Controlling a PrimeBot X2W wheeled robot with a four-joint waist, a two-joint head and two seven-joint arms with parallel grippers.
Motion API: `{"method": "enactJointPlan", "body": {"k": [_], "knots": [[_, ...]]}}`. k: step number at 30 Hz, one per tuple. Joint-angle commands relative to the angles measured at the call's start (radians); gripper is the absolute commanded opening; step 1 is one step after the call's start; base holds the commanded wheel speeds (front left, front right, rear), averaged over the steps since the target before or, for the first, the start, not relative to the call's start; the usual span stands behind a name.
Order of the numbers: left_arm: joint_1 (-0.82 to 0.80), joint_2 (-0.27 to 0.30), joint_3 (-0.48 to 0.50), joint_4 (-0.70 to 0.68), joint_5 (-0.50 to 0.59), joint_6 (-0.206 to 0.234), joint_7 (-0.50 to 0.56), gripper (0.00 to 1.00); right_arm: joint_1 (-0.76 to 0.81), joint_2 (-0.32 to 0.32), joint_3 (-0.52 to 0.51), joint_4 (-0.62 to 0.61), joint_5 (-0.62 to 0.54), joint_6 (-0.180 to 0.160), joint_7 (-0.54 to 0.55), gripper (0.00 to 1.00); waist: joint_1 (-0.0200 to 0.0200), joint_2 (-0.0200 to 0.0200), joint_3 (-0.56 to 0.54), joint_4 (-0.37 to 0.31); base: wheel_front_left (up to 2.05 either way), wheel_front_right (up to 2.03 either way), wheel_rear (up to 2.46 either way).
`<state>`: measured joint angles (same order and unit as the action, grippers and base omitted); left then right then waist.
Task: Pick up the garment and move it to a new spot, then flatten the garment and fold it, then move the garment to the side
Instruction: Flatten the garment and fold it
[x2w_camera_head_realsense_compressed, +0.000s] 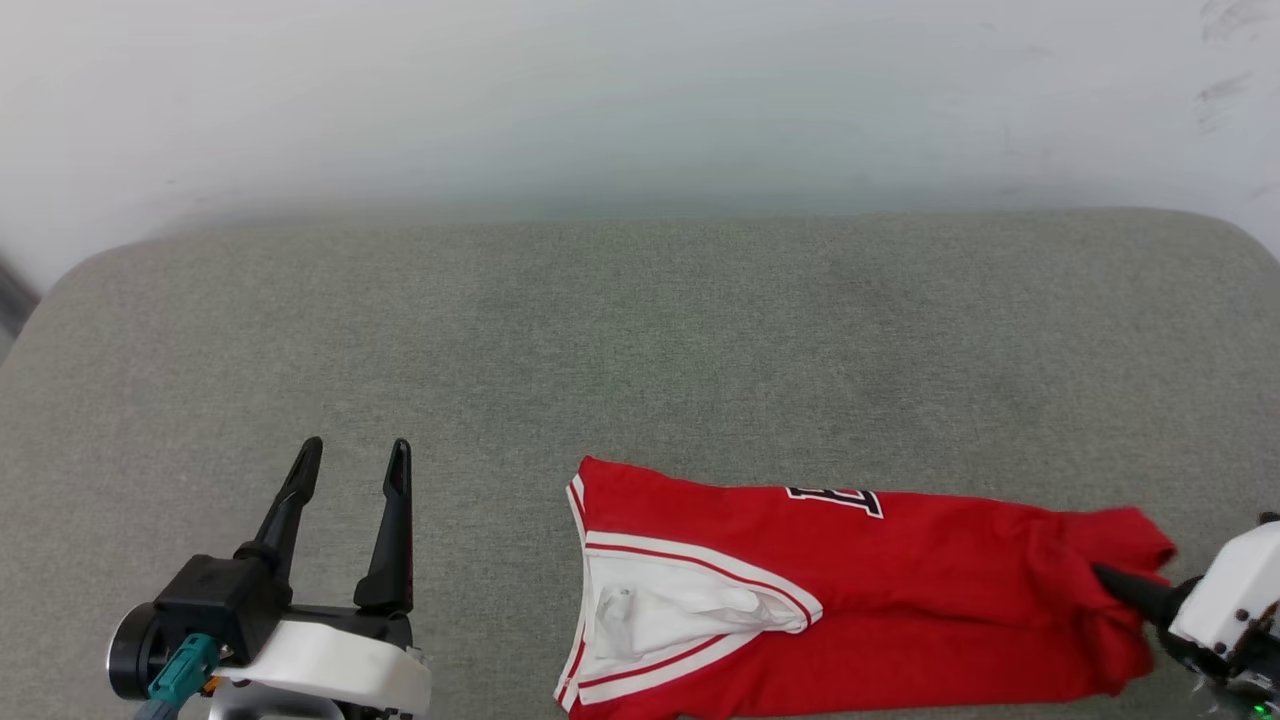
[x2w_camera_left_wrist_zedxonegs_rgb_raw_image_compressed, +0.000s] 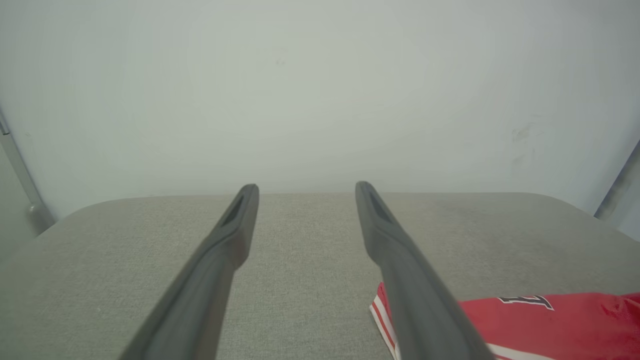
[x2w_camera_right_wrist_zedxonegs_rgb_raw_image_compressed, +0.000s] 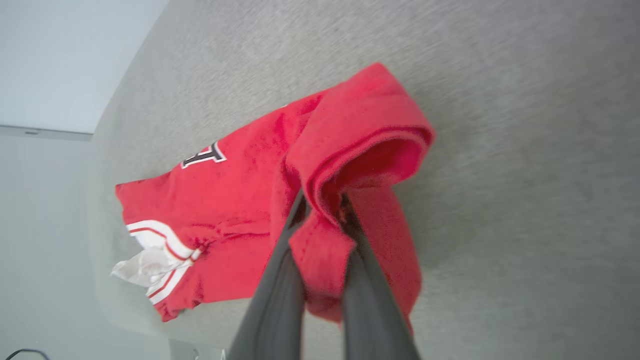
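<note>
The right gripper (x2w_camera_head_realsense_compressed: 1105, 578) is positioned low at the plain red end of the garment (x2w_camera_head_realsense_compressed: 900, 570). Its jaws are closed tight on a bunched fold of that fabric, which is lifted around the fingers (x2w_camera_right_wrist_zedxonegs_rgb_raw_image_compressed: 280, 280). The left gripper (x2w_camera_head_realsense_compressed: 356, 448) is held well clear of the garment's white-trimmed end, with the fingers pointed away from the robot and the jaws spread wide with nothing between them. The garment is laid out as a long strip on a grey padded surface (x2w_camera_head_realsense_compressed: 640, 330), and a pale wall (x2w_camera_head_realsense_compressed: 640, 90) is seen beyond the garment.
</note>
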<state>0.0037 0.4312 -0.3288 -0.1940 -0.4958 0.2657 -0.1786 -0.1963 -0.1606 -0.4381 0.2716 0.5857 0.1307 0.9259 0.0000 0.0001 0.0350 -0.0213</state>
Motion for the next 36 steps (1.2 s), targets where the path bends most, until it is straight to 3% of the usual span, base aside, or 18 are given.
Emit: {"method": "enactJointPlan", "body": {"k": [1,7,11,15,19,25,26,27,32,36], "knots": [[0.007,0.002,-0.002,0.002,-0.003,0.004,0.001,1.00,-0.016,0.042,-0.008,-0.009,0.050,0.000,0.042,0.00,0.0000,-0.0001,0.000,0.001,0.00,0.00,0.00],[-0.009,0.005,-0.010,0.004,-0.003,-0.001,0.011,1.00,-0.038,0.113,-0.006,0.012,0.347,0.000,0.186,0.00,0.0000,-0.0001,0.000,0.015,0.00,0.00,0.00],[-0.025,0.004,-0.018,0.001,-0.004,-0.005,0.022,1.00,-0.060,0.110,0.138,0.098,0.610,0.000,0.148,0.00,0.0000,-0.0001,0.004,0.031,0.00,0.00,0.00],[-0.043,0.003,-0.027,-0.002,0.000,-0.008,0.032,1.00,-0.081,0.111,0.338,0.141,0.772,0.000,0.042,0.00,0.0000,-0.0001,0.016,0.052,0.00,0.00,0.00],[-0.068,-0.004,-0.038,0.002,0.002,-0.016,0.037,1.00,-0.114,0.111,0.527,0.169,0.849,0.000,-0.073,0.00,0.0000,-0.0001,0.035,0.082,0.00,0.00,0.00],[-0.095,-0.018,-0.045,0.021,-0.005,-0.024,0.023,1.00,-0.170,0.111,0.714,0.231,0.833,0.000,-0.225,0.02,0.0000,-0.0001,0.060,0.126,0.00,0.00,0.00],[-0.096,-0.020,-0.045,0.025,-0.007,-0.025,0.020,1.00,-0.180,0.111,0.731,0.241,0.823,0.000,-0.250,0.26,0.0000,-0.0001,0.063,0.130,0.00,0.00,0.00],[-0.096,-0.024,-0.045,0.037,-0.011,-0.028,0.012,1.00,-0.198,0.111,0.783,0.267,0.813,0.000,-0.299,1.00,0.0000,-0.0001,0.067,0.140,0.00,0.00,0.00],[-0.100,-0.028,-0.045,0.052,-0.016,-0.032,0.000,1.00,-0.231,0.109,0.831,0.269,0.782,0.000,-0.346,1.00,0.0000,-0.0001,0.067,0.144,0.00,0.00,0.00],[-0.098,-0.027,-0.044,0.062,-0.018,-0.032,-0.006,1.00,-0.261,0.062,0.878,0.213,0.695,0.000,-0.403,1.00,0.0000,-0.0001,0.060,0.137,0.00,0.00,0.00]]}}
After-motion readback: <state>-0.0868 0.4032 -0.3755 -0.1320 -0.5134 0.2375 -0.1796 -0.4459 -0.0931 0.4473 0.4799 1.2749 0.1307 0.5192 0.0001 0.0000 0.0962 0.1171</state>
